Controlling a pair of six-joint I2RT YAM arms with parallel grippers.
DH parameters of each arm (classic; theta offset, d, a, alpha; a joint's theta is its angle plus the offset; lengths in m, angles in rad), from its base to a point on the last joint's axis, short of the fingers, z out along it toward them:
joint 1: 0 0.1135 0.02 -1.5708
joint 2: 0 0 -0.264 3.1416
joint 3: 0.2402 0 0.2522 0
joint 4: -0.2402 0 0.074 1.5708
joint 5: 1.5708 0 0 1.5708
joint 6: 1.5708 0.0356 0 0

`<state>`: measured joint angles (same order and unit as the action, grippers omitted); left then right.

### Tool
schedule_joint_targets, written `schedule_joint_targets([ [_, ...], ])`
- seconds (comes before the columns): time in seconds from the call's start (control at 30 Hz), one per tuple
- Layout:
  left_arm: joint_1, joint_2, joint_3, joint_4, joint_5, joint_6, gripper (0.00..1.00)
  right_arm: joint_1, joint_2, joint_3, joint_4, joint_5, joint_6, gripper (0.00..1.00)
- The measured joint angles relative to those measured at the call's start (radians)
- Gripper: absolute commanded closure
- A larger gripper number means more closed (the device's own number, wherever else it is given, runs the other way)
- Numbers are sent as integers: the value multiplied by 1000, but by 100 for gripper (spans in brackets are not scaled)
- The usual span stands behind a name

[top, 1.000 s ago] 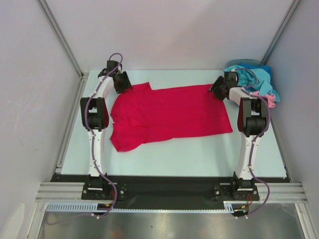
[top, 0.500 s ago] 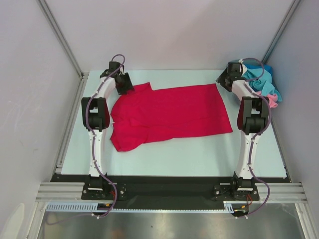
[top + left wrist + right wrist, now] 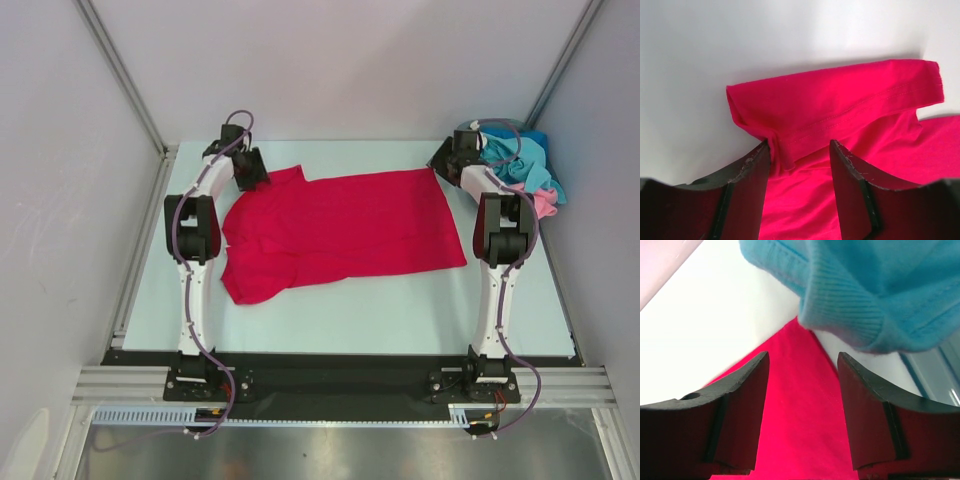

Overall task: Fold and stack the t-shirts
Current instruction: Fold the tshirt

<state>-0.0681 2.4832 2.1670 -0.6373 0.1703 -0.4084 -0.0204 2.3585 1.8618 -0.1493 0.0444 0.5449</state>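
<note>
The crimson t-shirt (image 3: pixel 340 225) lies spread flat across the table, hem to the right, sleeves to the left. My left gripper (image 3: pixel 255 178) is open over the far left sleeve (image 3: pixel 840 107), its fingers either side of the sleeve's folded edge. My right gripper (image 3: pixel 438 163) is open over the shirt's far right corner (image 3: pixel 800 405), which shows between the fingers. A teal-blue shirt (image 3: pixel 510 155) and a light pink shirt (image 3: pixel 543 203) lie bunched at the far right. The teal one (image 3: pixel 880 290) hangs just beyond my right fingers.
The pale table (image 3: pixel 350 310) has a black front rail (image 3: pixel 340 370) by the arm bases. Grey walls stand on the left, back and right.
My right gripper has moved up and back from the shirt's far right corner towards the teal pile. My left gripper has shifted slightly at the far left sleeve. The crimson shirt has stayed put.
</note>
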Motion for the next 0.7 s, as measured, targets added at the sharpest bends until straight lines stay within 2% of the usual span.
schedule_joint_targets([
  [0.7, -17, -75, -48, -46, -173, -1, 44, 12, -9, -116, 151, -80, 3, 38],
])
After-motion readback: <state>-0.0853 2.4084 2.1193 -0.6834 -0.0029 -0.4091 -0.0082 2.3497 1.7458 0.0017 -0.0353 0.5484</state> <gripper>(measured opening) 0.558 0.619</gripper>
